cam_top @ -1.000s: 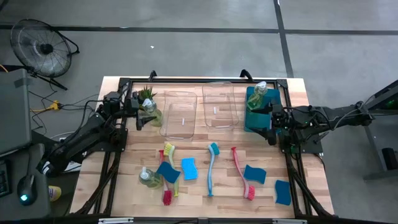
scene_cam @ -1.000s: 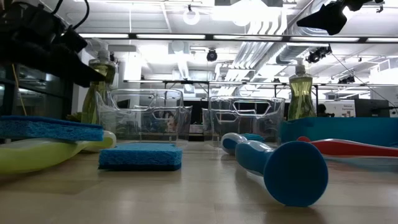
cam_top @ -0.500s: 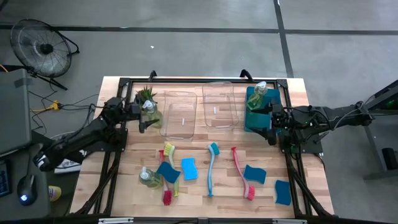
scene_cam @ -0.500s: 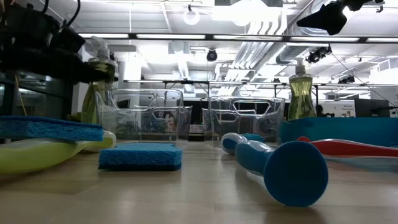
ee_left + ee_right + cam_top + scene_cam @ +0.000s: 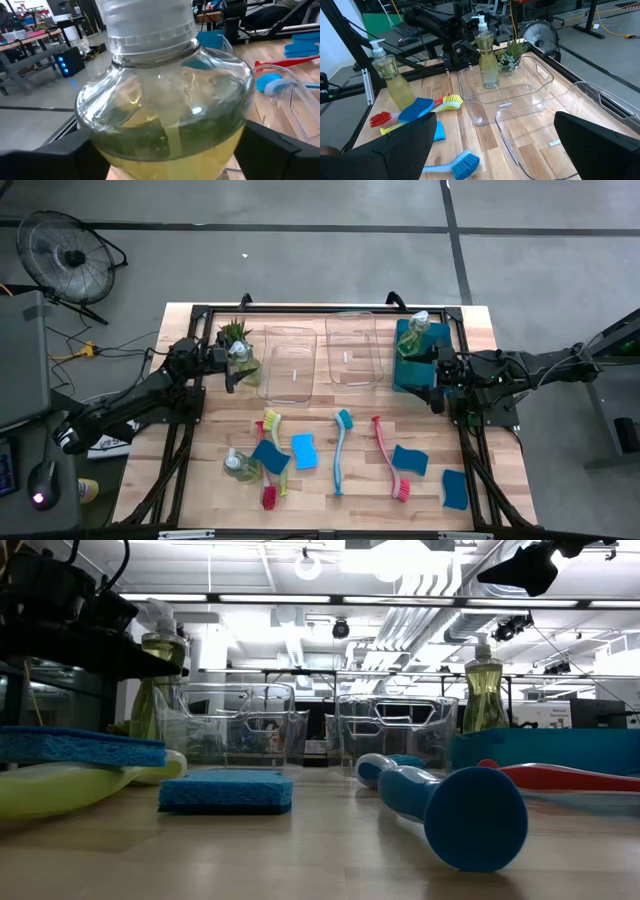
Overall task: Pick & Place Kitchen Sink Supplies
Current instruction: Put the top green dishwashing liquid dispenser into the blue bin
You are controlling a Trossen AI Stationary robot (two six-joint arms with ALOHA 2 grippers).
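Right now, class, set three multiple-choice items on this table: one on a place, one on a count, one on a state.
1. Where does the bottle on the right stand?
A. in a clear bin
B. in the teal bin
C. on a sponge

2. How many bottles are there?
A. two
B. three
C. five

3. How is the right gripper?
A. open and empty
B. shut on a brush
C. shut on a sponge

Key:
1 B: the bottle rises from the teal bin.
2 B: besides that one, bottles stand by the plant and at the front left.
3 A: the right gripper has its fingers wide apart with nothing between them.
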